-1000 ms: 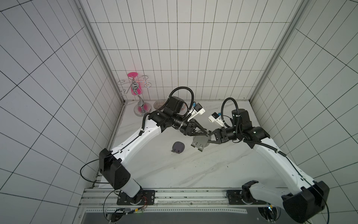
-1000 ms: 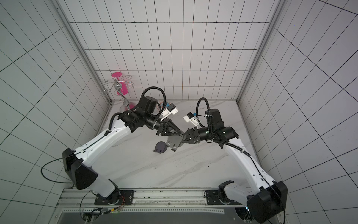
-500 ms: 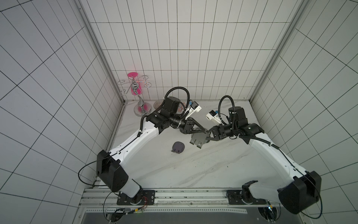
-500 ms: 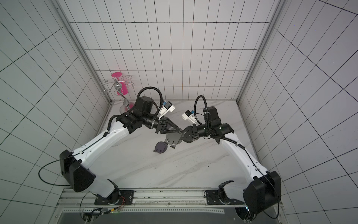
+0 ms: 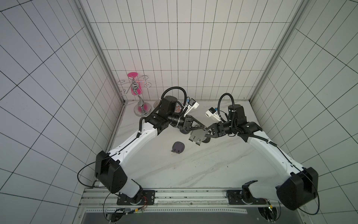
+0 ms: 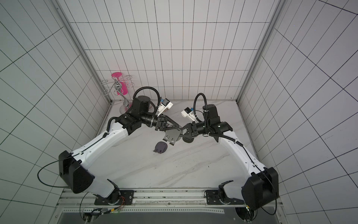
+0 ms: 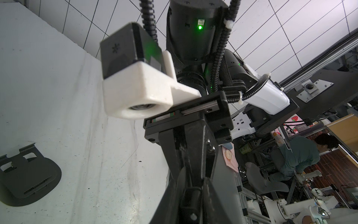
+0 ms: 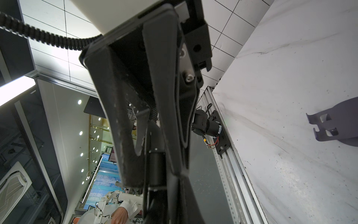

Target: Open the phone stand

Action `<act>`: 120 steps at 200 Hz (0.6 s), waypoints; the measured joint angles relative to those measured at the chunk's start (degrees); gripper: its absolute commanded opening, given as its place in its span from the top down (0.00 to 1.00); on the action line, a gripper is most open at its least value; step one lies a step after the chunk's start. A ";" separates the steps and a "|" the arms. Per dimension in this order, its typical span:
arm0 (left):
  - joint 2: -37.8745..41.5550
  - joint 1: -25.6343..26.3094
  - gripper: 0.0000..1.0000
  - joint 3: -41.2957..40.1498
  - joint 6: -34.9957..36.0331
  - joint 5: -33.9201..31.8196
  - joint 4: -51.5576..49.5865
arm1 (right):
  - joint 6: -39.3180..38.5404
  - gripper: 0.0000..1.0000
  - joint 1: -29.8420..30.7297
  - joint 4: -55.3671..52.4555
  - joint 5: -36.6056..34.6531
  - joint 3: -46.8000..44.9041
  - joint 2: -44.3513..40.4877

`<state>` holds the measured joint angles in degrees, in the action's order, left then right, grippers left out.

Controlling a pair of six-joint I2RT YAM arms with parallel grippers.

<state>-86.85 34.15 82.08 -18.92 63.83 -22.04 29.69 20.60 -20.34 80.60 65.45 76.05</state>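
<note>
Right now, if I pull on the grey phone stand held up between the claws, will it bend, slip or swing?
The phone stand looks like thin, rigid sheet with cut-outs, so it probably won't flex. The left claw and right claw pinch it only near one edge, so the hanging plate may pivot or slip. Probably light.

You have shifted the dark grey folding metal phone stand (image 5: 197, 136) a little, clamped between your left end effector (image 5: 204, 128) and right end effector (image 5: 209, 131), which travelled with it. In both top views it sits nearer the white tiled back wall (image 5: 174, 77), or higher; which, you cannot tell. The left jaws have narrowed slightly.
</note>
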 measured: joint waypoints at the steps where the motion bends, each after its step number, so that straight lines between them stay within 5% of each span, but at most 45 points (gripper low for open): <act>1: 0.00 0.00 1.00 0.00 0.00 -0.02 0.00 | -0.02 1.00 0.00 0.04 0.02 0.00 0.04; 120: -0.24 -1.31 1.00 1.51 4.20 -6.95 -8.07 | -1.70 1.00 -0.24 2.40 4.57 1.33 8.81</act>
<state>-87.09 32.84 83.59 -14.72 56.88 -30.11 27.99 20.36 -17.93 85.17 66.78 84.86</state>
